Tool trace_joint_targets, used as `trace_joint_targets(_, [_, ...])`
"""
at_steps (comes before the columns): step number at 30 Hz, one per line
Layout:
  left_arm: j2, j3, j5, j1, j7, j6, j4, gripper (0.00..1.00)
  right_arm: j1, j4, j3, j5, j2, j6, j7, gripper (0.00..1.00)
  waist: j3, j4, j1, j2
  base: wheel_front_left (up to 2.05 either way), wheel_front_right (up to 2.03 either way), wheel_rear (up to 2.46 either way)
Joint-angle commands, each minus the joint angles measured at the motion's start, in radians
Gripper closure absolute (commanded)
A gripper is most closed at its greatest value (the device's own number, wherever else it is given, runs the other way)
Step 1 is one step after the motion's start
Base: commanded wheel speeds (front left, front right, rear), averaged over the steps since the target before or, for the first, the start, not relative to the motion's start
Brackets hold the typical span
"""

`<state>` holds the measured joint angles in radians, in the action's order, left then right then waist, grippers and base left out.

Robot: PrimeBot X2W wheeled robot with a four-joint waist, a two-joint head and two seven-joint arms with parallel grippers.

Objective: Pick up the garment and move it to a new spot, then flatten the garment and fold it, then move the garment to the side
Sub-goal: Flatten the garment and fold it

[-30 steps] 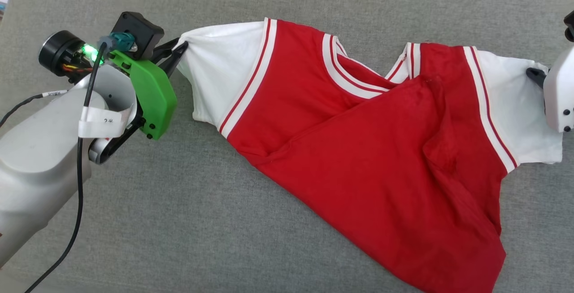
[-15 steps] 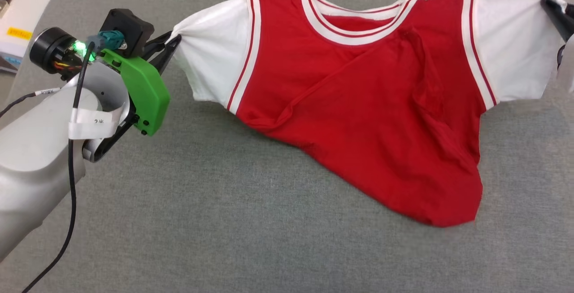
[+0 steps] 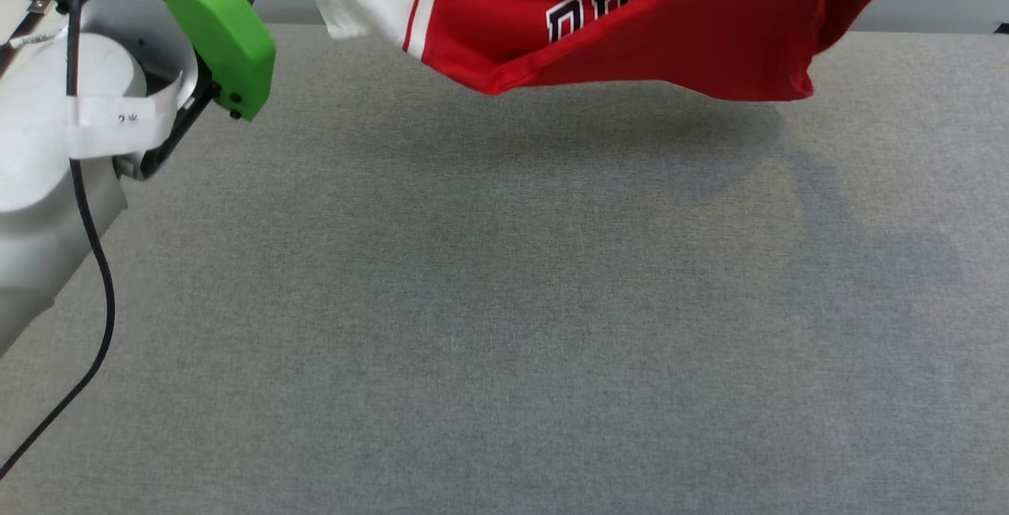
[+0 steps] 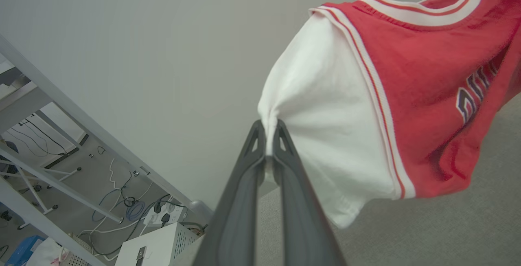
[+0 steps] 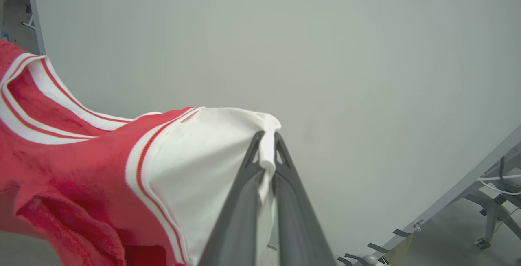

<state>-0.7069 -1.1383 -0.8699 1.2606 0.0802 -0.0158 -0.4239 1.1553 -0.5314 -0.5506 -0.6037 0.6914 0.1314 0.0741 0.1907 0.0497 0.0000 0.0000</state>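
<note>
Garment [image 3: 670,42]: judged soft, light, limp; hangs clear of table [image 3: 504,302]. Left tool [image 4: 268,131], right tool [image 5: 267,137]: pinched tight on white sleeve tips. Best hold: sleeves, shoulders.

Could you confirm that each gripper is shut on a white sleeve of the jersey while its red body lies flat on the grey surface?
Not quite: the head view shows the jersey hanging above the grey surface, its shadow beneath. The left gripper and right gripper are indeed each shut on a white sleeve.
</note>
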Motion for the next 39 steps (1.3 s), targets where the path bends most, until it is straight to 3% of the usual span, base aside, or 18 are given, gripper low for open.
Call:
trace_joint_targets(1, [0.015,0.007,0.008,0.034,0.01,0.007,-0.017,1.0,0.036,-0.016,0.002,0.017,-0.016,-0.001,-0.008,1.0,0.005,-0.009,0.0,0.0,0.0,0.0,0.0])
trace_joint_targets(15, [0.147,0.061,0.056,0.353,0.048,0.082,-0.214,1.0,0.36,-0.189,-0.017,0.128,-0.079,-0.001,-0.027,1.0,0.17,-0.019,0.0,0.0,0.0,0.0,0.0])
trace_joint_targets(27, [0.217,0.151,0.061,0.663,0.116,0.104,-0.381,1.0,0.692,-0.339,0.026,0.238,-0.139,-0.001,-0.111,1.0,0.342,-0.03,0.0,0.0,0.0,0.0,0.0])
trace_joint_targets(33, [0.229,0.178,0.059,0.733,0.149,0.109,-0.438,1.0,0.806,-0.428,0.053,0.285,-0.171,-0.001,-0.178,1.0,0.371,-0.029,0.0,0.0,0.0,0.0,0.0])
trace_joint_targets(39, [0.231,0.177,0.064,0.709,0.17,0.122,-0.486,1.0,0.806,-0.509,0.041,0.291,-0.224,-0.001,-0.222,1.0,0.382,-0.037,0.0,0.0,0.0,0.0,0.0])
